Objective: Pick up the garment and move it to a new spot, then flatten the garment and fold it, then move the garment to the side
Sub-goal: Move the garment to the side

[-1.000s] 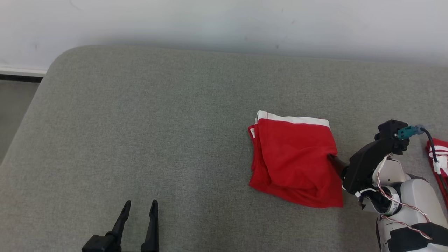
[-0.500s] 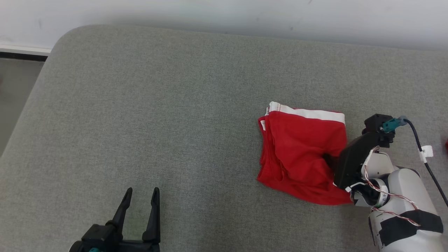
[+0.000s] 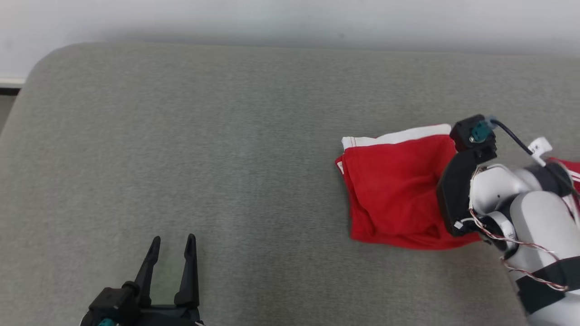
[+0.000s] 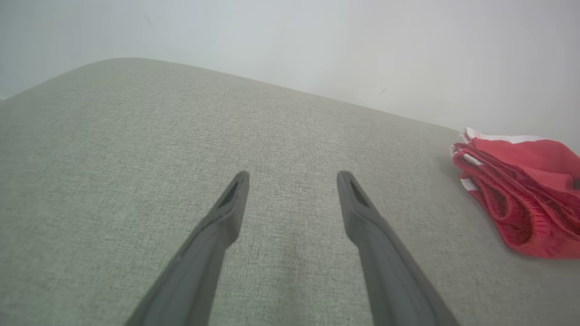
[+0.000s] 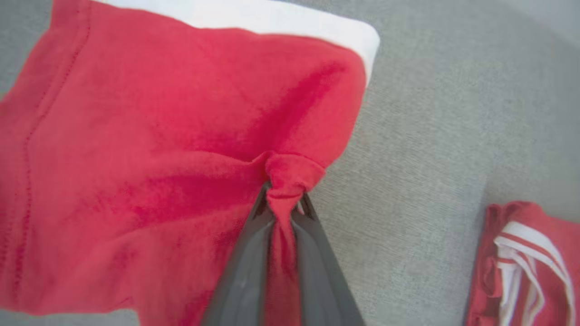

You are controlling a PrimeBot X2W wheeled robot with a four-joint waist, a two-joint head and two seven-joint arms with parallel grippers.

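Note:
The garment [image 3: 394, 190] is a folded red piece with a white band, lying on the grey cushion at the right; it shows at the right edge of the left wrist view [image 4: 525, 190] too. My right gripper [image 5: 283, 199] is shut on a pinched bunch of the garment's [image 5: 158, 149] right edge, with red cloth squeezed between its two dark fingers. In the head view the right wrist covers that grip. My left gripper [image 3: 171, 246] stands open near the cushion's front left, far from the garment, its fingers [image 4: 362, 213] holding nothing.
A second red cloth with white stripes [image 5: 525, 267] lies just right of the held garment, also at the head view's right edge [image 3: 572, 168]. The grey cushion [image 3: 204, 149] stretches wide to the left. A pale wall runs behind it.
My right gripper has closed on the garment's right edge, bunching the cloth. The head camera has shifted, so the whole scene sits differently. The left gripper stays open in place.

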